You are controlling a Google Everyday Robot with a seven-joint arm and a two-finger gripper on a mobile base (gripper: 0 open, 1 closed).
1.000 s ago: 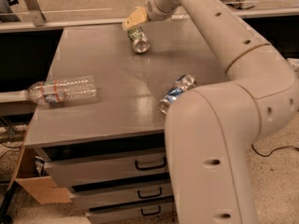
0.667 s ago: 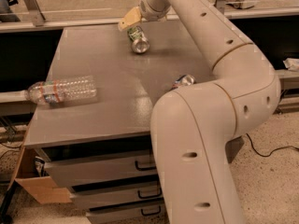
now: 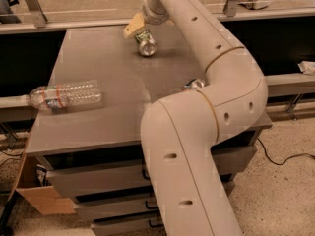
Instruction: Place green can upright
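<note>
1. The green can (image 3: 146,45) lies on its side at the far end of the table (image 3: 88,127).
2. The gripper (image 3: 138,28) is at the can's far end; it is open.
3. It should secure the body, then tip slowly so the base lands flat.

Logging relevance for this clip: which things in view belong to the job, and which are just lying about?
Job: green can, far side of the table; end effector, right beside it.
Lying about: clear plastic bottle; second can, mostly hidden behind the arm; cardboard box.
</note>
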